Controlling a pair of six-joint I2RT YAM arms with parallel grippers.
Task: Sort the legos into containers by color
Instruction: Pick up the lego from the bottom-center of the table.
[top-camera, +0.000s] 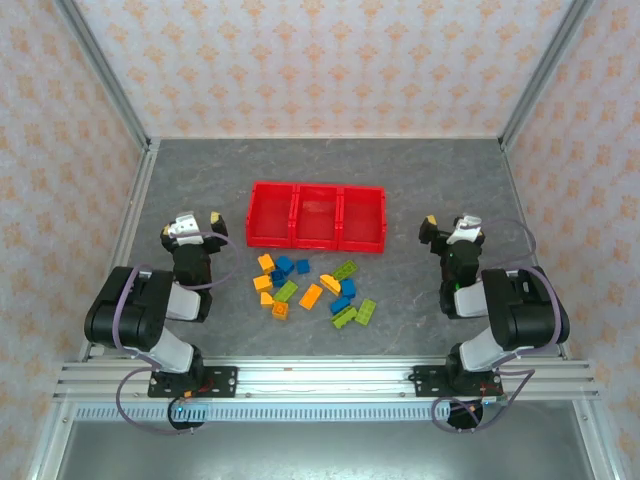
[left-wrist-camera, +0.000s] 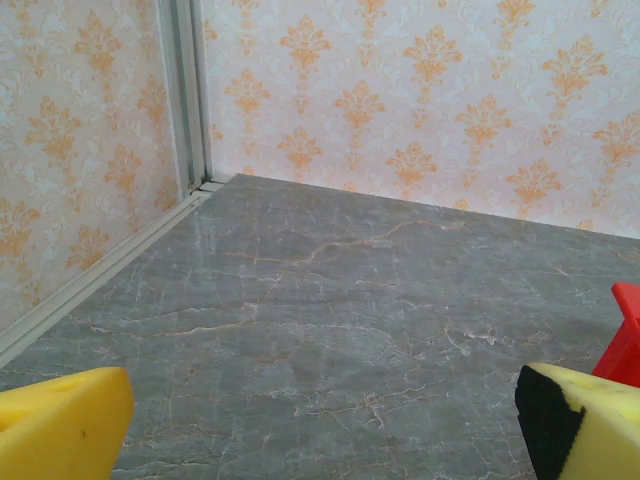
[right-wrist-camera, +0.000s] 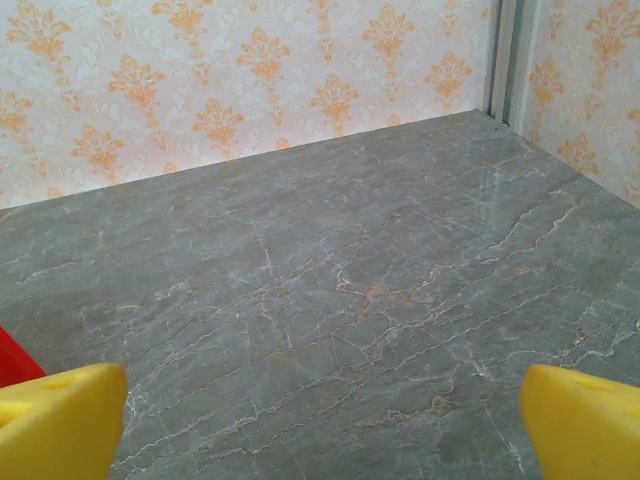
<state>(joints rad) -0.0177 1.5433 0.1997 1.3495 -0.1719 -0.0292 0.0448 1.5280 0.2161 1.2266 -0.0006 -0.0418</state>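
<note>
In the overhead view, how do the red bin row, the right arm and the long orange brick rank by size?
1. Right arm and red bin row: similar; the arm is nearer the camera, so unranked.
2. Long orange brick: clearly smallest.

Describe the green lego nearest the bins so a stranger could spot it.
Find the three joined red containers on the grey table; the legos lie scattered along their near side. The lime green brick sits closest to the right-hand container. Every other green brick lies farther from the containers.
</note>
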